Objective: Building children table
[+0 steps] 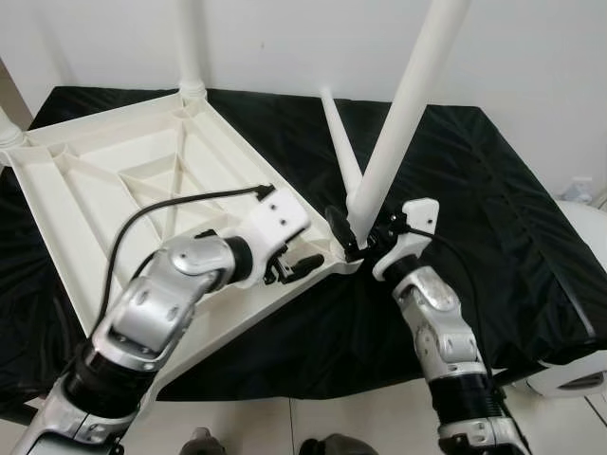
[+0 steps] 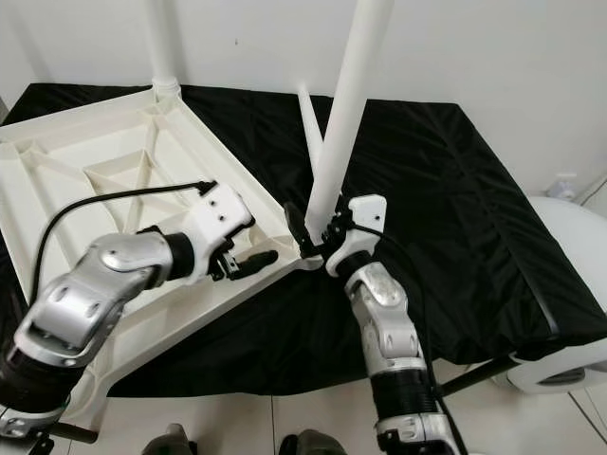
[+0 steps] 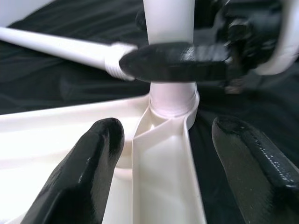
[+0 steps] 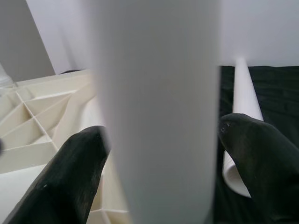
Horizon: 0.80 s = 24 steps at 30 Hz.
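- Tabletop [image 1: 114,180], white plastic and turned underside up so you see its ribbed frame, lies on the black cloth [image 1: 474,190] that covers the worktop; it takes up the robot's left half of the cloth.
- Behind the cloth you have a plain white wall [image 1: 285,38].
- 1 leg [image 1: 403,114] stands tilted in the near corner socket [image 3: 173,100] of the tabletop, leaning up and toward the robot's right.
- 1 fitted leg [image 1: 190,43] stands upright at the far corner, and you can just see another at the far left edge of the head view.
- 1 loose leg [image 1: 341,152] lies flat on the cloth just behind the near corner.
- Your right gripper [image 1: 356,237] grips the tilted leg low down, just above the socket, with its fingers [image 4: 70,177] pressed to both sides of the shaft.
- Your left gripper [image 3: 163,168] sits over the tabletop's near edge rib, pointed at that same socket; its fingers [image 3: 84,172] are spread apart, 1 on each side of the rib, and you can see that they hold nothing.
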### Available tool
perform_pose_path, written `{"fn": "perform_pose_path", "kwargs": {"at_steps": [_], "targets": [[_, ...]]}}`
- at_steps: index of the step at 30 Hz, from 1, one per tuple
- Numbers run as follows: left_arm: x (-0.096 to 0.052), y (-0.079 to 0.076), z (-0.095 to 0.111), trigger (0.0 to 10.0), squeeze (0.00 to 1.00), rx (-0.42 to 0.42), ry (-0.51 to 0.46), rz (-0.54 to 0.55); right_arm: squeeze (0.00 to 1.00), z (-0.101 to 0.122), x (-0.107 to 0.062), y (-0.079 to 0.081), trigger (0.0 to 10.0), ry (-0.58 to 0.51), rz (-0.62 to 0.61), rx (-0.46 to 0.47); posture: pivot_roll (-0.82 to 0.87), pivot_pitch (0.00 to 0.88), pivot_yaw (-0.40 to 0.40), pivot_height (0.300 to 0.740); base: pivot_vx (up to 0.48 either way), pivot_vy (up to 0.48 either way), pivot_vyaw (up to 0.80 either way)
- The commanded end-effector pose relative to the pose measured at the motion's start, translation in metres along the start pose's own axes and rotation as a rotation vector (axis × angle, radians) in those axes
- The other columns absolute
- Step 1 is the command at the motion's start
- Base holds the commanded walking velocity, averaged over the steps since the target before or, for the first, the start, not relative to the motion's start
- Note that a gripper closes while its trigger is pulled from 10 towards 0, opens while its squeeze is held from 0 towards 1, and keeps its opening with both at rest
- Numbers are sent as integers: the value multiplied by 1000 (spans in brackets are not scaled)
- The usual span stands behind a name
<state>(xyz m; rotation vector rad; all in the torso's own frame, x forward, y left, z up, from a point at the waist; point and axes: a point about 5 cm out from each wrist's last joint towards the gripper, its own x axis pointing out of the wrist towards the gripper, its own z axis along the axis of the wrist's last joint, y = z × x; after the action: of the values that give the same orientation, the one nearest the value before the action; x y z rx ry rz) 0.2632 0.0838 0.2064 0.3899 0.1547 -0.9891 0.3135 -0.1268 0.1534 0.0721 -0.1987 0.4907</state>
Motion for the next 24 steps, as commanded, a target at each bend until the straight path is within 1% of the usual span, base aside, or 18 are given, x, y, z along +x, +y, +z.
{"fn": "perform_pose_path", "kwargs": {"at_steps": [1,3,4,6,7,9,10,11,13,16,18,19,22,24], "targets": [[-4,-5,0,10000,0,-37,-19,-66,0,1,1,-8,10000,-5,14,-14,61,59,-96,740,0,0,0],[-10,-8,-2,10000,0,-82,-33,-65,0,4,10,-15,10000,-18,58,-36,66,68,-100,740,0,0,0],[-10,-8,-2,10000,0,-82,-33,-65,0,4,10,-15,10000,-18,58,-36,66,68,-100,740,0,0,0],[-12,-10,0,10000,0,-131,-61,-58,0,8,22,-22,10000,-27,90,-57,75,79,-106,740,0,0,0],[-12,-10,0,10000,0,-131,-61,-58,0,8,22,-22,10000,-27,90,-57,75,79,-106,740,0,0,0],[-13,-11,1,10000,0,-166,-80,-50,0,11,31,-25,10000,-33,112,-65,81,85,-111,740,0,0,0],[-13,-11,1,10000,0,-166,-80,-50,0,11,31,-25,10000,-33,112,-65,81,85,-111,740,0,0,0],[-14,-10,0,10000,0,-183,-82,-29,0,12,39,-26,10000,-24,124,-74,88,93,-117,740,0,0,0],[-14,-10,0,10000,0,-183,-82,-29,0,12,39,-26,10000,-24,124,-74,88,93,-117,740,0,0,0],[-15,-8,-3,10000,0,-228,-80,20,0,16,57,-24,10000,-2,160,-95,96,109,-121,740,0,0,0],[-15,-8,-3,10000,0,-228,-80,20,0,16,57,-24,10000,-2,160,-95,96,109,-121,740,0,0,0],[-15,-8,-3,10000,0,-240,-83,33,0,16,62,-23,10000,3,168,-98,96,115,-121,740,0,0,0],[-16,-2,-3,10000,0,-275,-95,77,0,17,70,-21,10000,9,184,-109,93,120,-119,740,0,0,0],[-13,6,-4,10000,0,-303,-103,126,0,19,76,-19,10000,16,169,-129,86,124,-115,740,0,0,0]]}}
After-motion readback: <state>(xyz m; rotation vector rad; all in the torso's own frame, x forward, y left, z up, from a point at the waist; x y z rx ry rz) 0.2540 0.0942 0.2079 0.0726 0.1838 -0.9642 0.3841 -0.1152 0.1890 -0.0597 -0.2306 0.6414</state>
